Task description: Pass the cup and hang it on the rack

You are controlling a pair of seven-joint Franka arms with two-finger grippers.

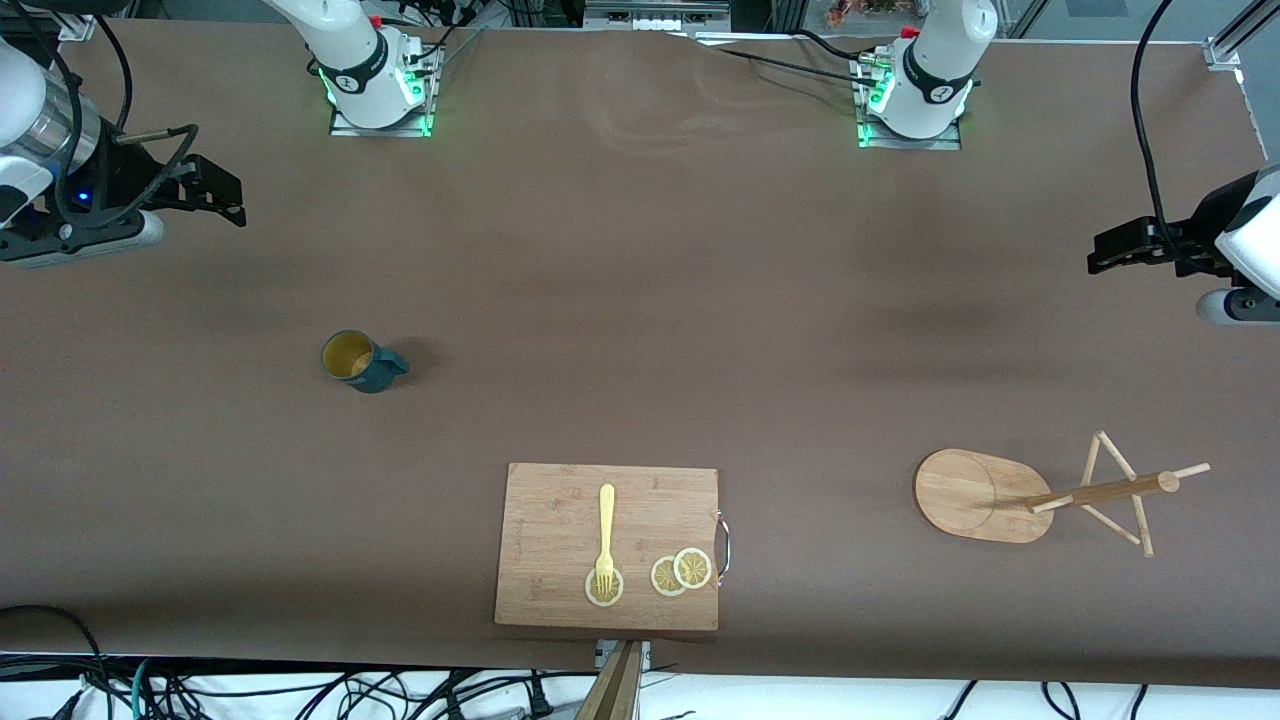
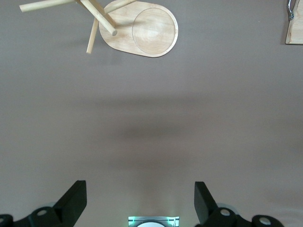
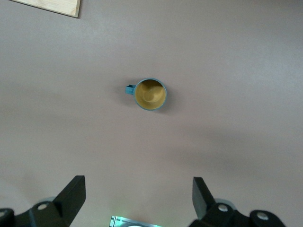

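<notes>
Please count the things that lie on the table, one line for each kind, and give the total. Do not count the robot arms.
Cup: 1
Rack: 1
Cutting board: 1
Fork: 1
Lemon slices: 3
Total: 7

no readable text, labels, brands or numbers anywhere

In the left wrist view the rack (image 2: 142, 30) is cut by the picture's edge, so its pegs run out of sight, and only a corner of the cutting board (image 2: 294, 34) shows. The right wrist view likewise keeps just one board corner (image 3: 57, 5). In both wrist views only the fingertips (image 2: 75, 196) (image 3: 73, 194) show. The cup's ribbing (image 1: 372, 376) is too small to make out.
</notes>
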